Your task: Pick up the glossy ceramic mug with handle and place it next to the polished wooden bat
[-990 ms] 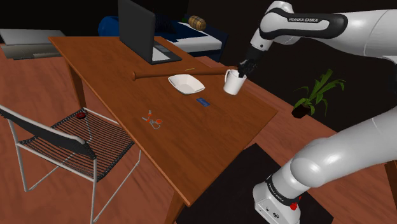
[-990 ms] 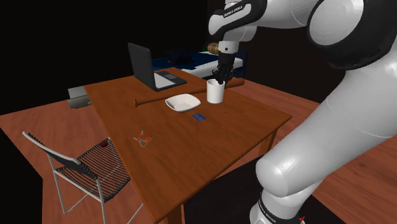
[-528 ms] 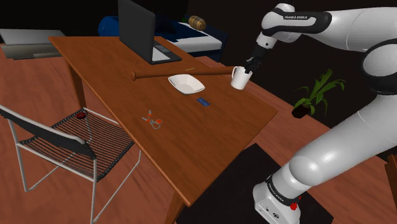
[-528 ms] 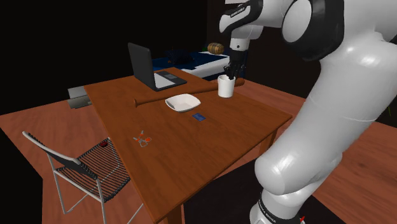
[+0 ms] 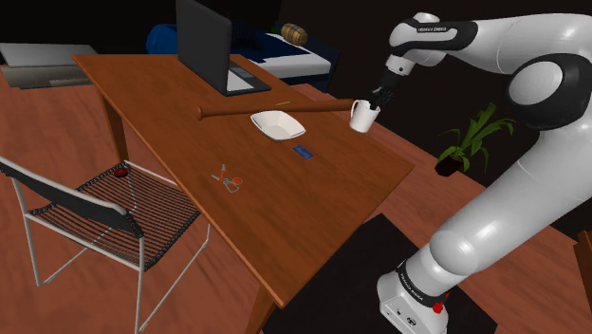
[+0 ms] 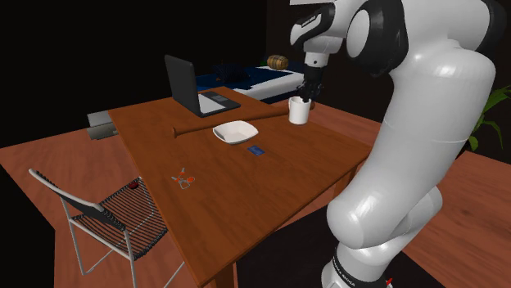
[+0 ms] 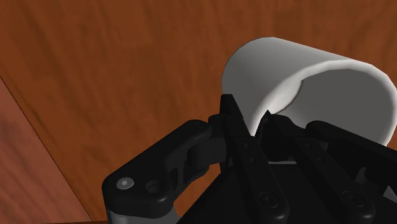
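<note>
Claw (image 5: 374, 102) — mug (image 5: 360, 119) (rim clamped) shifted slightly beside bat (image 5: 266, 108).

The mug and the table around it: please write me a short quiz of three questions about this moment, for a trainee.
1. True or false: the bowl lies between the bat and the blue card.
2. Choose one. The gripper is shut on the mug at its: A) handle, B) rim, C) base.
3. Fill in the gap (thick or thin): the mug is near the bat's ___ end.

Key: 1 true; 2 B; 3 thick.
</note>
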Controlling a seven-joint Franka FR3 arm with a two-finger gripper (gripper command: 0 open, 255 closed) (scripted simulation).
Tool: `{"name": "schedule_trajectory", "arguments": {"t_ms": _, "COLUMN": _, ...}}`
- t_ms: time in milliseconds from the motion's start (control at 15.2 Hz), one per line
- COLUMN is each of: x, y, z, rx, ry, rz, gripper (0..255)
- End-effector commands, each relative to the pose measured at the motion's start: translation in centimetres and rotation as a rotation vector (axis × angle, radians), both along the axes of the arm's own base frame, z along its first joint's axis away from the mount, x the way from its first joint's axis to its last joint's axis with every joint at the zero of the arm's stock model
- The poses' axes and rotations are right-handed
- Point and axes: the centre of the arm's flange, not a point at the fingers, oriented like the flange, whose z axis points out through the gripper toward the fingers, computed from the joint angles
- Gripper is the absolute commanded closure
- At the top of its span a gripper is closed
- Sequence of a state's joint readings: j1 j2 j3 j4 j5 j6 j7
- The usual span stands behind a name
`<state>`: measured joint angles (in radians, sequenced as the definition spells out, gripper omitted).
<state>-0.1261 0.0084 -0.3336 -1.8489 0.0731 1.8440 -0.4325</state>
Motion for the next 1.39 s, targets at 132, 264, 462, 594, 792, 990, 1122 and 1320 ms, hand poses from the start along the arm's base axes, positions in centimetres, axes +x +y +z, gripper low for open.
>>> {"name": "schedule_trajectory", "arguments": {"t_ms": 132, "x": 0.0, "y": 0.0, "z": -2.1, "rx": 0.000, "ry": -0.001, "rz": 0.000, "gripper": 255}}
{"name": "schedule_trajectory", "arguments": {"t_ms": 264, "x": 0.0, "y": 0.0, "z": -3.1, "rx": 0.000, "ry": -0.001, "rz": 0.000, "gripper": 255}}
{"name": "schedule_trajectory", "arguments": {"t_ms": 462, "x": 0.0, "y": 0.0, "z": -4.7, "rx": 0.000, "ry": -0.001, "rz": 0.000, "gripper": 255}}
{"name": "schedule_trajectory", "arguments": {"t_ms": 594, "x": 0.0, "y": 0.0, "z": -5.8, "rx": 0.000, "ry": -0.001, "rz": 0.000, "gripper": 255}}
{"name": "schedule_trajectory", "arguments": {"t_ms": 792, "x": 0.0, "y": 0.0, "z": -7.3, "rx": 0.000, "ry": -0.001, "rz": 0.000, "gripper": 255}}
{"name": "schedule_trajectory", "arguments": {"t_ms": 990, "x": 0.0, "y": 0.0, "z": -8.9, "rx": 0.000, "ry": -0.001, "rz": 0.000, "gripper": 255}}
{"name": "schedule_trajectory", "arguments": {"t_ms": 1122, "x": 0.0, "y": 0.0, "z": -10.0, "rx": 0.000, "ry": -0.001, "rz": 0.000, "gripper": 255}}
{"name": "schedule_trajectory", "arguments": {"t_ms": 1320, "x": 0.0, "y": 0.0, "z": -11.6, "rx": 0.000, "ry": -0.001, "rz": 0.000, "gripper": 255}}
